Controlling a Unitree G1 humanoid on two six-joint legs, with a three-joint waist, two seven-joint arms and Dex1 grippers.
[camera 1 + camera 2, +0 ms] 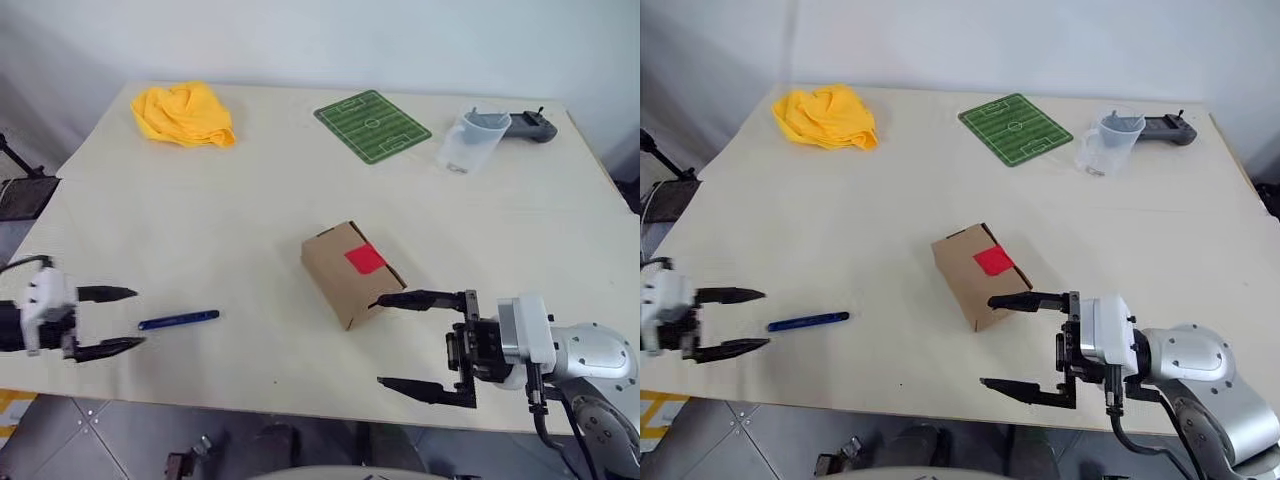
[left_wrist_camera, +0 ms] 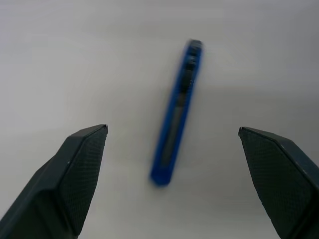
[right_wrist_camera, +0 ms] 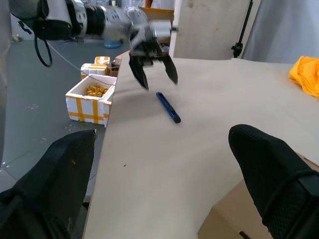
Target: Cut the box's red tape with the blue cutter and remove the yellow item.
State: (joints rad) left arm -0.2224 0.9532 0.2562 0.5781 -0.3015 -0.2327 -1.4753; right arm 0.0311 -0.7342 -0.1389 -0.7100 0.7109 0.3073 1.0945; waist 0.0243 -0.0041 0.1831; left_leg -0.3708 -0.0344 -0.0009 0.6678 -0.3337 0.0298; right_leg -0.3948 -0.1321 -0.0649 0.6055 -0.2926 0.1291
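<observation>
**Op:** Blue cutter [image 1: 179,320] lies flat on the table [image 1: 250,200], just ahead of my left gripper [image 1: 122,319], whose fingers are spread wide and empty. Its long axis runs almost in line with the way the gripper points, so I judge I need no wrist turn before the pads can close across the slim sides.

**Spotter:** And the right?

**Op:** My right gripper [image 1: 408,340] is spread wide too, with nothing in it, close beside the box [image 1: 352,272] at its near corner. The cutter is well apart from it, so the left arm takes the pick.

**Spotter:** Tape?

**Op:** Red tape [image 1: 364,259] sits uncut on the box's top face, the flap closed. Farther back lies a yellow cloth [image 1: 185,114].
</observation>
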